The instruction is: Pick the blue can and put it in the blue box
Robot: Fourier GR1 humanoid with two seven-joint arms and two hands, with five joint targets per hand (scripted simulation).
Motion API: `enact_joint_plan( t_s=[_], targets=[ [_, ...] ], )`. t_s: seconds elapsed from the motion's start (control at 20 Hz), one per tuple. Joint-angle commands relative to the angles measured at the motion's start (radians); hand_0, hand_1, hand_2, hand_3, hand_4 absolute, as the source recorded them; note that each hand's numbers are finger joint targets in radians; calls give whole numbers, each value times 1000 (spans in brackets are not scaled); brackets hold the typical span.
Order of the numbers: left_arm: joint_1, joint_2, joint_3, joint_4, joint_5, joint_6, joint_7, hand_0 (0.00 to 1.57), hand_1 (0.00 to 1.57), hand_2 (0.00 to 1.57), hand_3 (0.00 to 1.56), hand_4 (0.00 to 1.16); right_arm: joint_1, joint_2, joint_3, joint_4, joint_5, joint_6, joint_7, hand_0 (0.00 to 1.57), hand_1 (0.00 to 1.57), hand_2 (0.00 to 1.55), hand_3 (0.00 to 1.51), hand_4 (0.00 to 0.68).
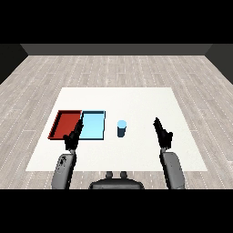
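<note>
The blue can (pixel 121 128) stands upright on the white table (pixel 136 100), just right of the light blue tray (pixel 93 125) and apart from it, roughly midway between the 2 hands. Judged by its shape, the can is a small rigid cylinder, probably light, with a smooth wall that could slip; the best place to take hold is around its side at mid-height, with fingers on one side and the thumb opposite. Being upright and narrow, it may tip if touched off-centre. The right hand (pixel 163 133) hovers to the right of the can, well apart from it, fingers extended toward the far side and holding nothing. The left hand (pixel 73 136) is at the near edge of the trays, over the seam between the red tray (pixel 64 124) and the light blue tray, fingers likewise straight and holding nothing. The 2 trays lie side by side, red on the left, touching or nearly so. Nothing stands between the right hand and the can. The path from the can to the light blue tray is short and unobstructed, though the left hand sits near that tray's near-left corner.
</note>
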Motion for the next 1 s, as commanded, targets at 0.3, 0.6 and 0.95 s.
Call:
enact_joint_plan(
  t_s=[0.3, 0.6, 0.95],
  targets=[
    [-8, -45, 7, -91, 26, -4, -189, 0, 0, 0, 0, 0, 70, 74, 0, -150, -172, 134, -124, 0, 0, 0, 0, 0],
    [61, -36, 20, -97, 56, -55, -313, 0, 0, 0, 0, 0, 198, 59, -6, -117, -208, 245, -283, 0, 0, 0, 0, 0],
    [44, -1, 78, -25, 65, -81, -376, 0, 0, 0, 0, 0, 112, 47, -53, -121, -266, 243, -178, 0, 0, 0, 0, 0]
  ],
)
